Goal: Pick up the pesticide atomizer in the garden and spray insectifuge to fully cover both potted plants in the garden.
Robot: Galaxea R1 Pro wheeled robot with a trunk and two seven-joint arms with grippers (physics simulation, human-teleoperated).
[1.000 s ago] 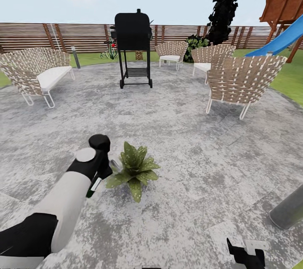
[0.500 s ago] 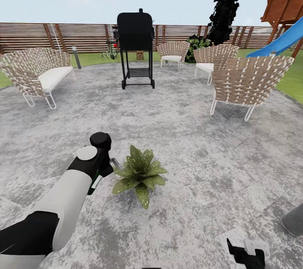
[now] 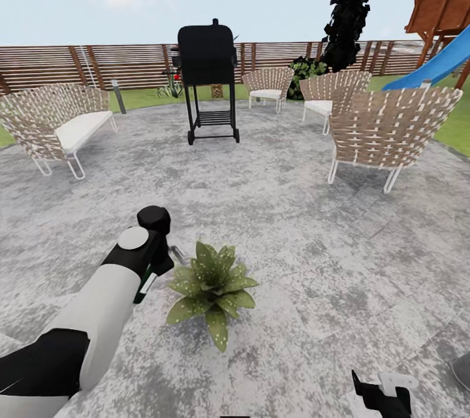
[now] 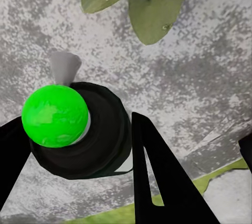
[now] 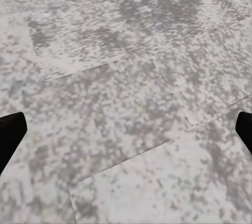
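Head view, your left arm: it reaches out low over the stone patio (image 3: 294, 209), and your left gripper (image 3: 158, 266) is right beside the potted plant (image 3: 210, 287). You can just see a bit of the dark green pesticide atomizer (image 3: 145, 286) in its grip.

Head view, the plant: its spotty leaves spread flat on the patio, close to your arm, so I think the spray can reach them from here.

Head view, far away: a black grill (image 3: 207, 75), woven chairs (image 3: 386, 127) and a wooden fence (image 3: 78, 65) stand well apart from you. They are not part of your job.

Head view, your right gripper (image 3: 380, 396): it sits low at the edge, away from the plant.

Left wrist view: your black fingers (image 4: 152, 177) squeeze the atomizer (image 4: 79, 129) from both sides. Its bright green top (image 4: 55, 115) and grey nozzle (image 4: 64, 66) point toward the leaves (image 4: 152, 3), so the spray should land there.

Right wrist view: your two fingers (image 5: 10, 135) are spread wide over bare stone (image 5: 126, 98), holding nothing. That hand is just waiting.
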